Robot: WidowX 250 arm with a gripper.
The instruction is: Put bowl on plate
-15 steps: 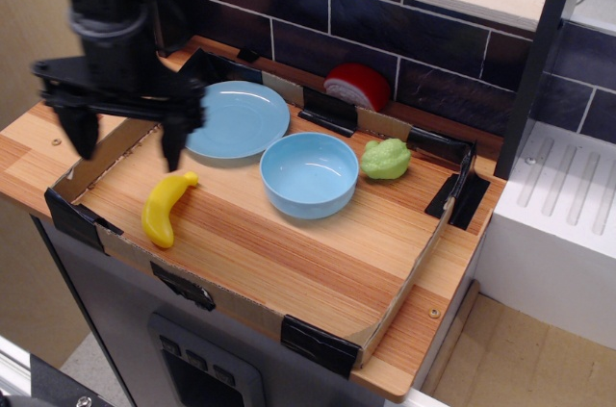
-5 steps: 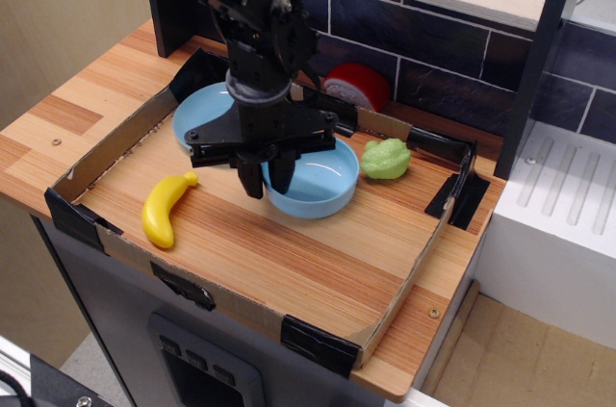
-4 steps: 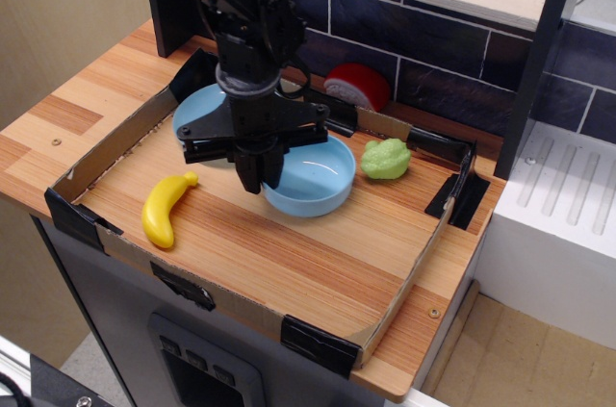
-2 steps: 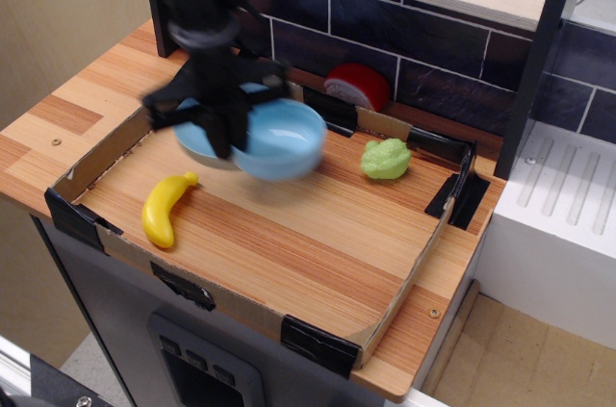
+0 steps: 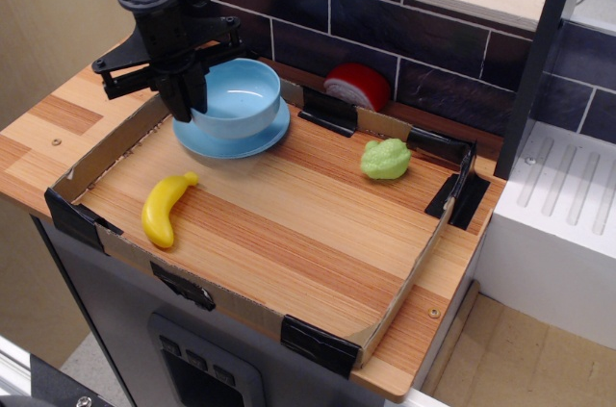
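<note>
One bowl moved from board onto plate, gripper gripping.

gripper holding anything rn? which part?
The gripper is shut on the bowl, jaws pinching its left rim and wall. The bowl is over the plate; whether it rests on it cannot be told.

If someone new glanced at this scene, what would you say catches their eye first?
Most striking is the black gripper at the back left, its fingers closed on the near-left rim of the blue bowl, which sits over the blue plate. Next comes the yellow banana at the front left of the wooden tray, then the green toy toward the right and the red object by the dark tile wall.
</note>
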